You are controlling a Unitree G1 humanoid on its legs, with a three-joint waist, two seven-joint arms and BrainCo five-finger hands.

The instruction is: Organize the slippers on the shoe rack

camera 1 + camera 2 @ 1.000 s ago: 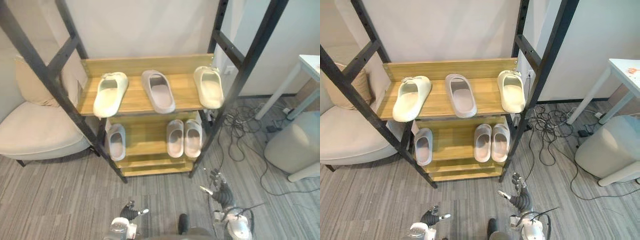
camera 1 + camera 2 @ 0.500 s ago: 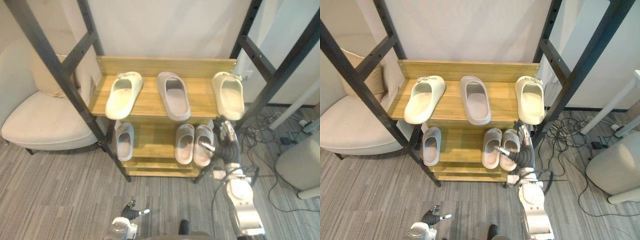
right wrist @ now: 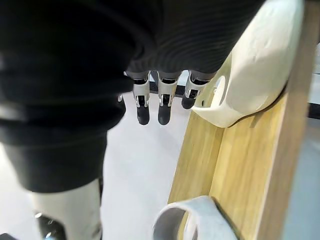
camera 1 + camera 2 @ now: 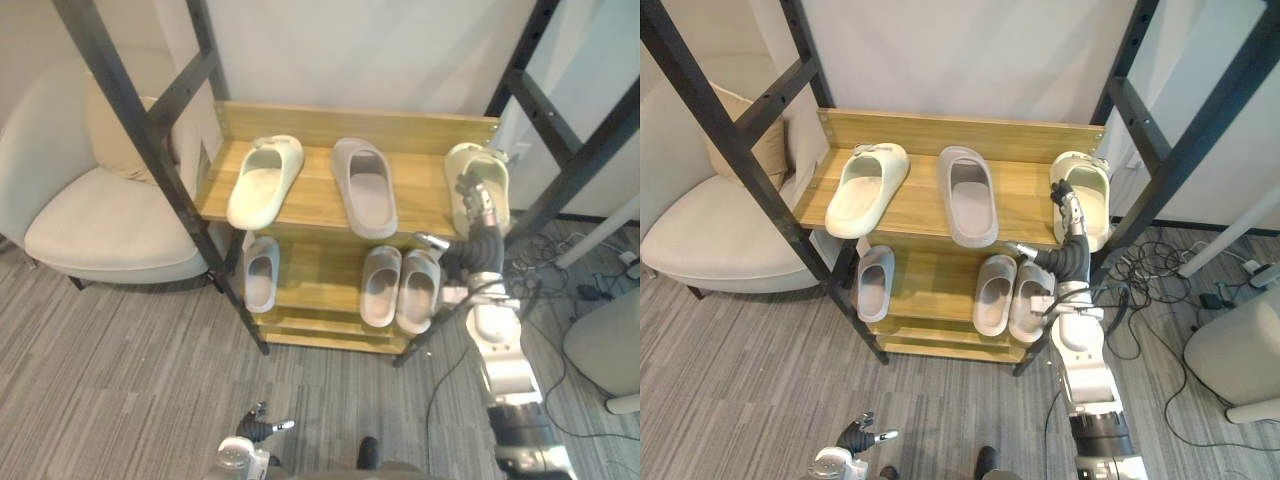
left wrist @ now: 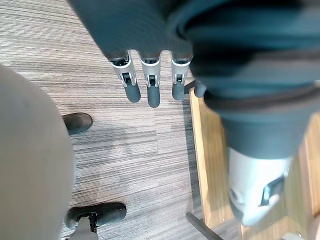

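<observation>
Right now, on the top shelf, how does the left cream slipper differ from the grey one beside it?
The left cream slipper is pale cream, while the grey slipper is mauve-grey. The cream one's heel swings toward the rack's left, and the grey one's heel leans slightly toward the right. Both lie sole-down on the top shelf, toes toward the wall.
</observation>
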